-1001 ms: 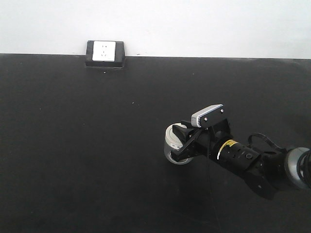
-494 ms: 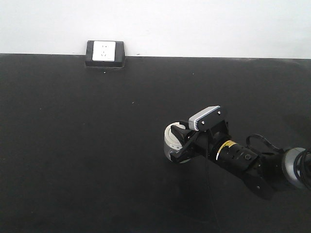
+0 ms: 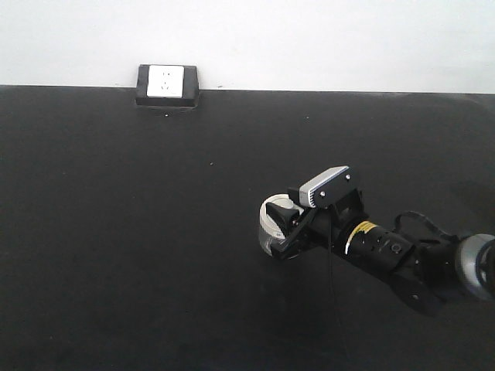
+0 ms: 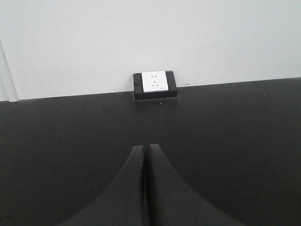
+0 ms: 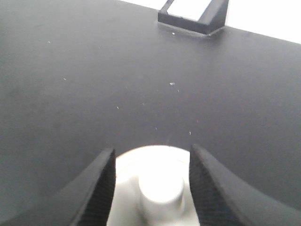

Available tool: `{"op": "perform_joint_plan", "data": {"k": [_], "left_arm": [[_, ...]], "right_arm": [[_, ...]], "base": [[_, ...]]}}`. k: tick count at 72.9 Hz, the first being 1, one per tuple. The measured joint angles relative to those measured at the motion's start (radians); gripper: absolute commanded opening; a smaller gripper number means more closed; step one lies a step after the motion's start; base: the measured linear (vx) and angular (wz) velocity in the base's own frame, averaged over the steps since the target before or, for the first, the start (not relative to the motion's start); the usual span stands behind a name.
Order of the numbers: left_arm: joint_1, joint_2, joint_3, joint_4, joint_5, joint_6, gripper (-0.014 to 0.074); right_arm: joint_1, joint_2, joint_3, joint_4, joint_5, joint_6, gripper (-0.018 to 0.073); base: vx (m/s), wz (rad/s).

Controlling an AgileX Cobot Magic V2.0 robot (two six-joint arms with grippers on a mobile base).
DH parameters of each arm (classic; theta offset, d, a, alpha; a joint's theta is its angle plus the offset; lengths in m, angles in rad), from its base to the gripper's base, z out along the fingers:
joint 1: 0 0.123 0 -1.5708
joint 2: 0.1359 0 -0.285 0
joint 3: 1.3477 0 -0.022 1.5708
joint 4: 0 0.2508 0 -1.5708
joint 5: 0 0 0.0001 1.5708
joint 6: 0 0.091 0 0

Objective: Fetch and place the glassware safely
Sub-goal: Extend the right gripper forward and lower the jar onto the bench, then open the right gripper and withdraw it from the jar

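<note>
Light is even and diffuse, with no hard shadows on the matte black table (image 3: 116, 232). At the bottom of the right wrist view, the lid (image 5: 150, 188) is overexposed and blurred; the view's upper right corner is washed out.

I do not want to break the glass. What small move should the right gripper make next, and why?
Probably open fully and back away slowly. The right gripper has its fingers on both sides of the jar's lid, and the jar already stands on the black table.
</note>
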Motion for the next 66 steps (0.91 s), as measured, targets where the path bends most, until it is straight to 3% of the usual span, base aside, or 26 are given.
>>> {"op": "perform_joint_plan", "data": {"k": [27,66], "left_arm": [[0.000,0.000,0.000,0.000,0.000,0.000,-0.0007],[0.000,0.000,0.000,0.000,0.000,0.000,-0.0007]], "right_arm": [[0.002,-0.305,0.002,-0.001,0.319,0.094,0.0363],[0.002,-0.909,0.008,-0.017,0.826,0.104,0.0362]], "base": [[0.00,0.00],[0.00,0.00]]}}
